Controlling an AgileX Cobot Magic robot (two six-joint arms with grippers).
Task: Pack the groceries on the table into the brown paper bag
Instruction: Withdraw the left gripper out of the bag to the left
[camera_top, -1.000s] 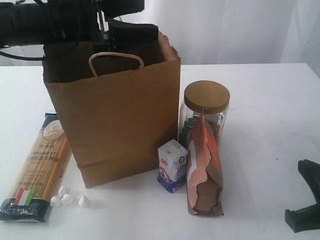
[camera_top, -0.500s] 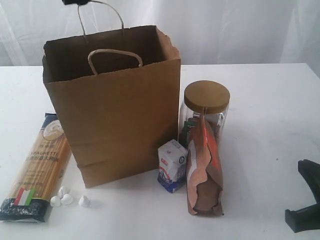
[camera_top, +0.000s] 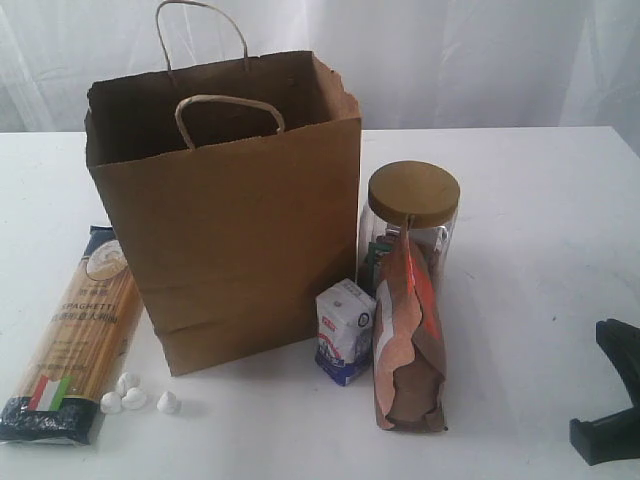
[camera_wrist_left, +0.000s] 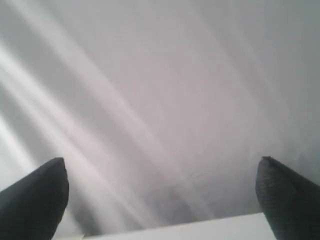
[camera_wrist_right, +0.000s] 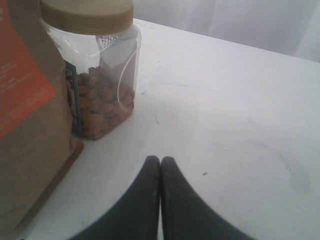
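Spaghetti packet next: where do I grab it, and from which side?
Probably best: grip the long spaghetti packet across its narrow width, about mid-length, coming straight down from above. It lies flat on the table, so only its long edges can be pinched; the brown paper bag stands close beside its far end.

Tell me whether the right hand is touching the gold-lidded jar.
Apart. The right wrist view shows bare table between the shut right hand and the gold-lidded jar.
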